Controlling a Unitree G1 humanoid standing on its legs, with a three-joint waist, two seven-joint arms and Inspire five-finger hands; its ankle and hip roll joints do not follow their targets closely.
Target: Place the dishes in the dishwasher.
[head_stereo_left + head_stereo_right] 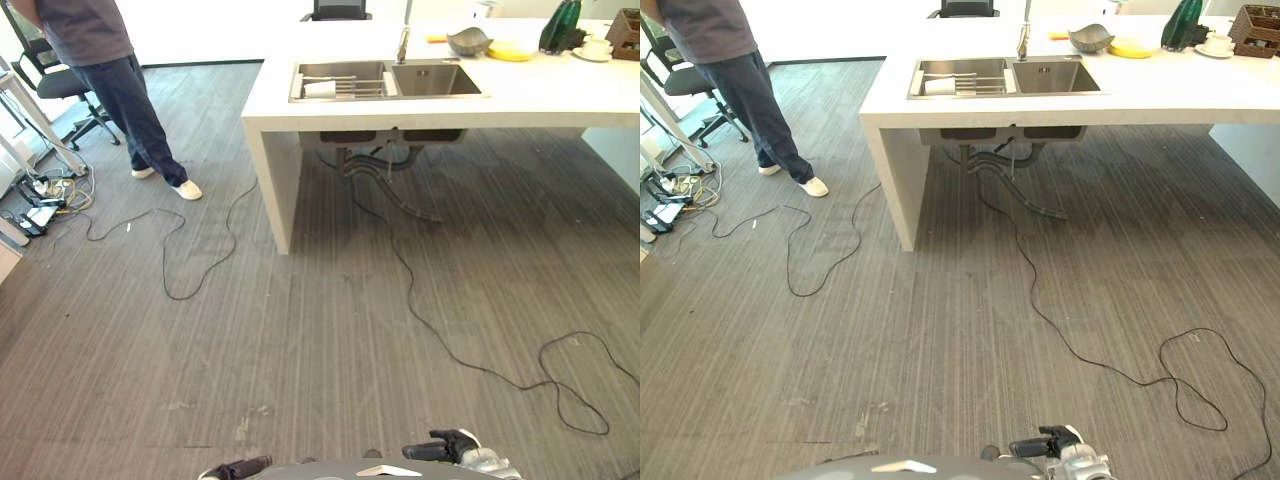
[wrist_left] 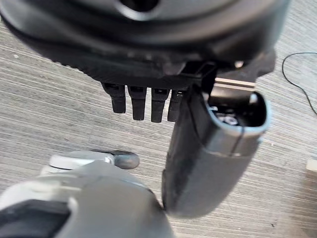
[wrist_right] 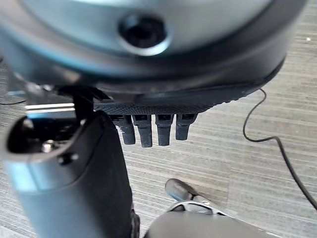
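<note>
Far ahead stands a white counter (image 1: pixel 560 95) with a double steel sink (image 1: pixel 385 80). A white cup (image 1: pixel 320 89) lies on the rack in the sink's left basin. On the counter behind the sink sit a grey bowl (image 1: pixel 468 41), a yellow plate (image 1: pixel 511 52) and a white cup on a saucer (image 1: pixel 596 48). My left hand (image 1: pixel 240 467) and right hand (image 1: pixel 445 447) hang low at the near edge, far from the counter. Each wrist view shows straight fingers (image 2: pixel 143 104) (image 3: pixel 158 131) over bare floor, holding nothing.
A person (image 1: pixel 110 80) stands at the far left by an office chair (image 1: pixel 60 85). Power strips and cords (image 1: pixel 35 210) lie on the floor there. A green bottle (image 1: pixel 560 25) and a dark basket (image 1: pixel 625 35) stand at the counter's right end. Grey striped carpet stretches between me and the counter.
</note>
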